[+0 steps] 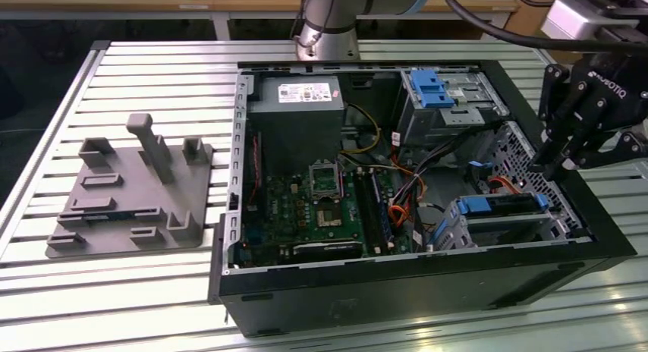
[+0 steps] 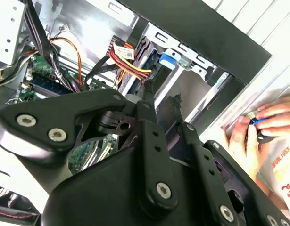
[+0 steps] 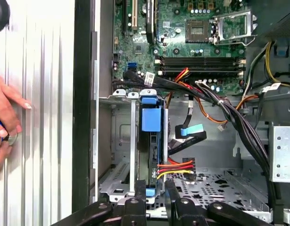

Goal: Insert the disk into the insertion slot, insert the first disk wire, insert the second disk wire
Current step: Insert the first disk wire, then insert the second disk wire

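Here we see the arm (image 1: 326,26) rising from the far edge of the table (image 1: 152,71) and reaching over the open computer case (image 1: 405,287). The gripper (image 1: 555,168) points down at the exterior view's right side. In the second wrist view its black fingers (image 2: 147,94) stand a narrow gap apart with nothing between them: released, grasping nothing.

Just below, the disk (image 1: 504,212) sits in the insertion slot (image 3: 117,141), a perforated silver cage near the case's front wall. In the first wrist view the drive stands on edge in its bright blue carrier. Red, yellow and black wires (image 3: 175,168) reach its edge, and a blue-ended cable (image 3: 189,131) lies beside it. A person's hand (image 3: 3,117) rests on the ribbed aluminium table outside the case.

Left of the slot in the exterior view lies the green motherboard (image 1: 314,215), and farther back a taller cage (image 1: 451,102) with a blue latch.
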Controlling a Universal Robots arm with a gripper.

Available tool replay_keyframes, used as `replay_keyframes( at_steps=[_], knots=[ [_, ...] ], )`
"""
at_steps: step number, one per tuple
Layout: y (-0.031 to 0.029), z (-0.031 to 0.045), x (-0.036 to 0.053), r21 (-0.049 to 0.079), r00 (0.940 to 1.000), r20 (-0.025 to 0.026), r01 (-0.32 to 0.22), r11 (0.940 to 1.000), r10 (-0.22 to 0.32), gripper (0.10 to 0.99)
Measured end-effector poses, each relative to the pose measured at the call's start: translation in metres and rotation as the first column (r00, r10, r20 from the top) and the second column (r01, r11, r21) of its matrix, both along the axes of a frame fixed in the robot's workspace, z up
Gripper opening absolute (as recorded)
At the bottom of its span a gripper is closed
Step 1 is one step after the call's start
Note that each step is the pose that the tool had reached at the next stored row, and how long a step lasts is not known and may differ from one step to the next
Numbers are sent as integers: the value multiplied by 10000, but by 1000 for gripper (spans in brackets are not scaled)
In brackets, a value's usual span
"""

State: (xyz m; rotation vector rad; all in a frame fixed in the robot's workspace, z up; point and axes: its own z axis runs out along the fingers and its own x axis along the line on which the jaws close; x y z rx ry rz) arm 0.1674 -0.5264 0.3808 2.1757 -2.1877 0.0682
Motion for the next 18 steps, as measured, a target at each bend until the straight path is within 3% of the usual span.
replay_keyframes(
  at_steps=[15,18],
  knots=[
    [4,21,0,-9,10000,0,0,10000,0,302],
    [98,20,1,-81,10000,1,-1,10000,1,302]
  ],
)
